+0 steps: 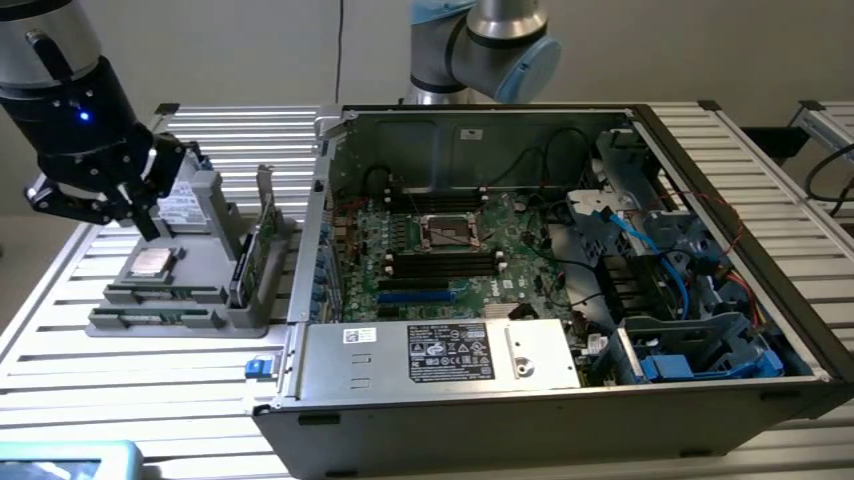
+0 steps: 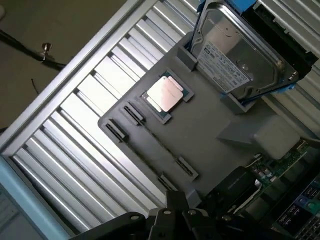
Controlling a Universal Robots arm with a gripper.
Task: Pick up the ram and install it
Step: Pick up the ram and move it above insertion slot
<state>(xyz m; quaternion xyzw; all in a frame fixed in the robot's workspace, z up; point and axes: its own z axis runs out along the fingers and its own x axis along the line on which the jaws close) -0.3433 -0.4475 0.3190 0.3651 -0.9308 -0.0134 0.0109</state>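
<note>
My gripper (image 1: 100, 212) hangs closed and empty at the exterior view's left, above the grey parts tray (image 1: 200, 322). The ram (image 1: 160, 294) appears as a thin greenish strip standing on edge between two small holders near the tray's front. In the wrist view it is only a thin dark line (image 2: 157, 144) between those holders, just ahead of my dark gripper (image 2: 175, 220). The open computer case (image 1: 400, 420) lies to the exterior view's right, with its motherboard (image 1: 534, 225) and long black memory slots (image 1: 441, 266) exposed beside the processor socket.
The tray also holds a silver processor (image 1: 150, 264) (image 2: 164, 95), a hard drive (image 1: 200, 205) (image 2: 240, 60) and an upright green expansion card (image 1: 267, 235). Cables and a blue drive cage (image 1: 694, 350) crowd the case's right side. The slatted metal table (image 1: 54, 330) extends around everything.
</note>
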